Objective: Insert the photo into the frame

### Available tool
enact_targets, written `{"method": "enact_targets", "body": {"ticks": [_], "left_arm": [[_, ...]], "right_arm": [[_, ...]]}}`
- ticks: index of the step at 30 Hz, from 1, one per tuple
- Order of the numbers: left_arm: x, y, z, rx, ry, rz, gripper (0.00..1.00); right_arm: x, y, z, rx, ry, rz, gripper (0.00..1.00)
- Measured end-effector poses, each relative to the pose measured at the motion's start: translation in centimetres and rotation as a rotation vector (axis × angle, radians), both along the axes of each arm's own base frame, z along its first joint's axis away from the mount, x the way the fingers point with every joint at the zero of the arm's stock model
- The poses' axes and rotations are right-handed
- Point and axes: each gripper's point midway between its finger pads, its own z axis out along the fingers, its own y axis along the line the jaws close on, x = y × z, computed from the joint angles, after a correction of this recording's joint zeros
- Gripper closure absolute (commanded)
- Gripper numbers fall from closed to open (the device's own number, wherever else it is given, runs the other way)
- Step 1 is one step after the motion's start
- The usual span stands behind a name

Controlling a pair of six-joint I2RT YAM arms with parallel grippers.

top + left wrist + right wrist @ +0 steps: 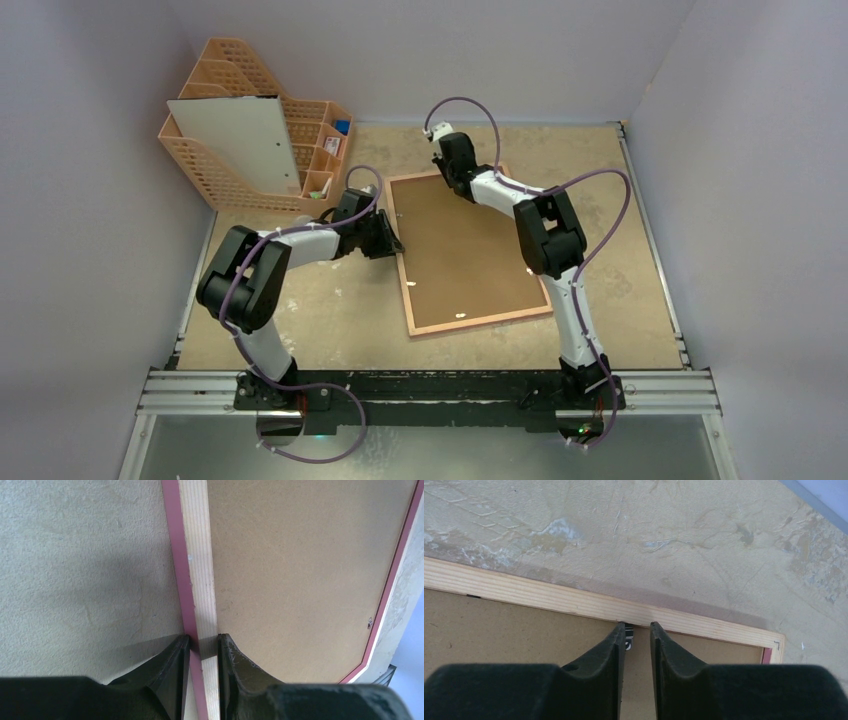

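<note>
The frame (480, 322) lies face down in the middle of the table, pale wood rail and pink edge up (197, 570). A brown backing board (465, 250) fills it. My left gripper (202, 642) is shut on the frame's left rail, one finger on each side (398, 245). My right gripper (638, 627) hovers at the far rail (460, 178), its jaws a narrow gap apart, open. A small black metal tab (629, 637) sits between them against the left finger. No printed side of the photo shows. A large white sheet (235, 140) leans on the rack; whether it is the photo I cannot tell.
An orange mesh file rack (300, 140) stands at the back left, close behind my left arm. Walls enclose the table on three sides. A metal rail (430, 390) with the arm bases runs along the near edge.
</note>
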Motion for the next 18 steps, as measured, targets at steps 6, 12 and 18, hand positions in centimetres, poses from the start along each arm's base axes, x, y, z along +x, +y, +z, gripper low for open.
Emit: {"method": "enact_targets", "body": {"ticks": [6,12,18], "left_arm": [[0.0,0.0,0.0,0.001,0.0,0.0,0.75],[0.0,-0.1,0.0,-0.001,-0.002,-0.001,0.71],[0.0,0.0,0.0,0.002,-0.001,-0.001,0.65]], "right_arm": [[0.0,-0.1,-0.1,0.004,0.004,0.0,0.69],[0.2,-0.1,0.3,0.101,0.026,0.001,0.48],[0.2,-1.3,2.3,0.294,0.057,-0.065,0.42]]}}
